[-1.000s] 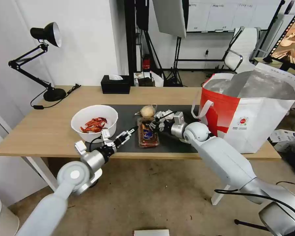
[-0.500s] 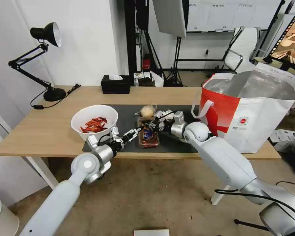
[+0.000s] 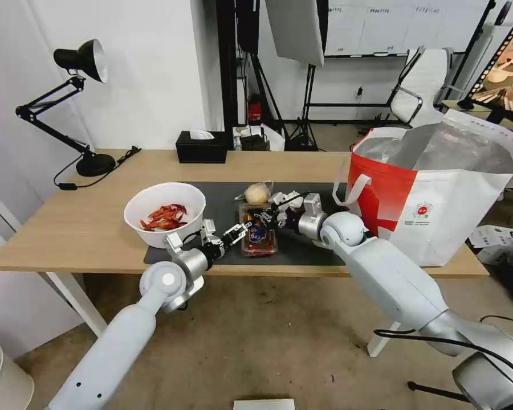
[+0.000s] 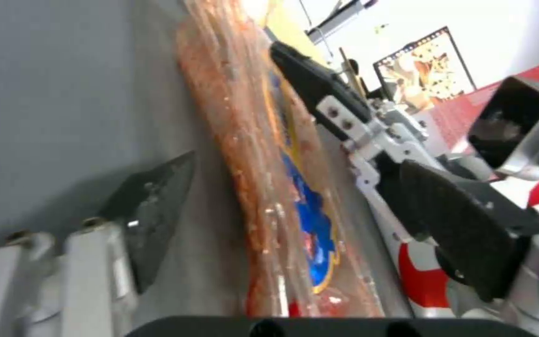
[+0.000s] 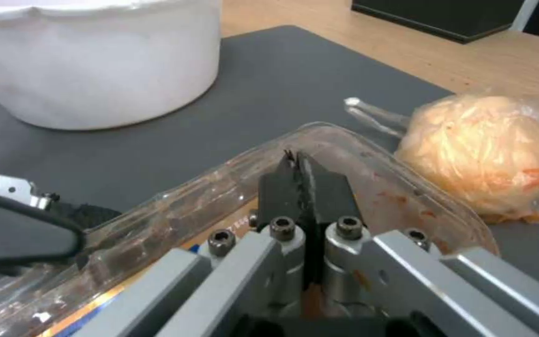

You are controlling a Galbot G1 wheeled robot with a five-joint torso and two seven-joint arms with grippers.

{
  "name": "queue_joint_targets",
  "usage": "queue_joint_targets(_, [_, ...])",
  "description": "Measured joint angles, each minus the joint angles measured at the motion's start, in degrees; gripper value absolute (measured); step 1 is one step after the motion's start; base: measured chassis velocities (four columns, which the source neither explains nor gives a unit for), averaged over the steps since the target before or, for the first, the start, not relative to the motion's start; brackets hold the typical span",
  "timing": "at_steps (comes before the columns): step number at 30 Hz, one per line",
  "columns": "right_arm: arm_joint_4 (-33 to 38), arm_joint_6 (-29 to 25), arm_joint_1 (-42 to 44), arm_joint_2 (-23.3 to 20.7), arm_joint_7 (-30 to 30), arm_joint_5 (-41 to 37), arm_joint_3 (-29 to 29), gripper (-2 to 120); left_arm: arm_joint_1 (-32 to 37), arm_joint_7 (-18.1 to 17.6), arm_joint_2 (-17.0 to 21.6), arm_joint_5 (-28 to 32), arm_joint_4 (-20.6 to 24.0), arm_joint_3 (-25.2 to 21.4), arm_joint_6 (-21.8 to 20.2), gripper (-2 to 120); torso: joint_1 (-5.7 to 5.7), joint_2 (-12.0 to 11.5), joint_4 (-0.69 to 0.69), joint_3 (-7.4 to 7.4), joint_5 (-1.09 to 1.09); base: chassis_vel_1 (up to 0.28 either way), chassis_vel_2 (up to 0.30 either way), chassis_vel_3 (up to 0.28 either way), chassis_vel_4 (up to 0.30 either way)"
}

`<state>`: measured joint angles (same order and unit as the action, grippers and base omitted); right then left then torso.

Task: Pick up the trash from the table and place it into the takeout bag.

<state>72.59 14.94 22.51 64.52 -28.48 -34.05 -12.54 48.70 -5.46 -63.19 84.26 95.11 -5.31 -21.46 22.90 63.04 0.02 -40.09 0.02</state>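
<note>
On the dark mat (image 3: pixel 222 199) of the table (image 3: pixel 80 228) lies the clear hinged tray (image 3: pixel 257 236), smeared orange, with a blue label. My right gripper (image 3: pixel 266 216) is shut on its far rim, the fingers pressed together (image 5: pixel 299 164) over the plastic (image 5: pixel 176 206). From the left, my left gripper (image 3: pixel 239 230) stands open with the tray (image 4: pixel 282 187) between its fingers (image 4: pixel 151 210). The white bowl (image 3: pixel 164 213) of red shells sits left of the tray. Behind the tray rests the tan ball in clear wrap (image 3: pixel 257 193). The takeout bag (image 3: pixel 439 193) stands open at the right.
A black tissue box (image 3: pixel 200 147) sits at the table's back edge. A black desk lamp (image 3: pixel 80 102) with its cable is at the back left. The bag's white handle (image 3: pixel 347 191) hangs close to my right wrist. The bowl (image 5: pixel 101 61) is near the tray's left side.
My left arm has swung right along the table's front edge, and its open gripper has reached the tray's left side. The right gripper has stayed on the tray.
</note>
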Motion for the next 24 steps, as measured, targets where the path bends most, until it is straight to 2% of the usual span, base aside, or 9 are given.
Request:
queue_joint_targets(1, [0.0,0.0,0.0,0.0,0.0,0.0,0.0,0,0.0,0.0,0.0,0.0,0.0,0.0,0.0,85,0.0,0.0,0.0,0.0,0.0,0.0,0.0,0.0,0.0])
queue_joint_targets(3, [0.16,0.0,0.02,-0.13,0.51,-0.44,0.0,0,0.07,-0.28,0.04,-0.34,-0.26,0.17,-0.03,74,0.0,0.0,0.0,0.0,-0.01,0.0,0.0,0.0,0.0])
queue_joint_targets(8, [0.34,0.0,0.04,-0.22,0.83,-0.72,-0.01,0,0.15,-0.58,0.27,-0.41,-0.28,0.3,-0.26,62,0.02,-0.01,-0.01,-0.02,-0.02,0.0,0.0,0.0,0.0])
queue_joint_targets(11, [0.47,-0.01,0.1,-0.34,0.97,-0.81,-0.06,0,0.2,-0.65,0.78,-0.39,0.0,0.87,-0.82,45,0.02,-0.02,-0.04,-0.02,-0.03,0.0,0.0,0.0,0.0])
queue_joint_targets(15, [0.6,-0.01,0.11,-0.38,1.09,-0.9,-0.11,0,0.13,-0.65,1.11,-0.38,0.05,1.13,-1.03,35,0.02,-0.02,-0.05,-0.02,-0.04,0.0,0.0,0.0,0.0])
queue_joint_targets(17, [0.76,-0.01,0.12,-0.47,1.2,-1.04,-0.17,0,-0.01,-0.63,1.35,-0.42,0.07,1.34,-1.1,25,0.02,-0.02,-0.04,-0.02,-0.03,0.0,0.0,0.0,0.0])
queue_joint_targets(18, [0.76,-0.01,0.12,-0.47,1.2,-1.04,-0.17,0,-0.01,-0.63,1.35,-0.42,0.07,1.34,-1.1,25,0.02,-0.02,-0.04,-0.02,-0.03,0.0,0.0,0.0,0.0])
queue_joint_targets(19, [0.79,-0.04,0.18,-0.49,1.33,-1.16,-0.18,0,-0.09,-0.59,1.37,-0.44,0.12,1.38,-1.11,17,0.02,-0.02,-0.04,-0.02,-0.03,0.0,0.0,0.0,0.0])
queue_joint_targets(24, [1.6,-0.22,0.68,-0.62,2.2,-2.4,0.05,0,-0.13,-0.41,1.36,-0.57,0.21,1.29,-1.06,3,0.02,-0.02,-0.04,-0.02,-0.02,0.0,0.0,0.0,0.0])
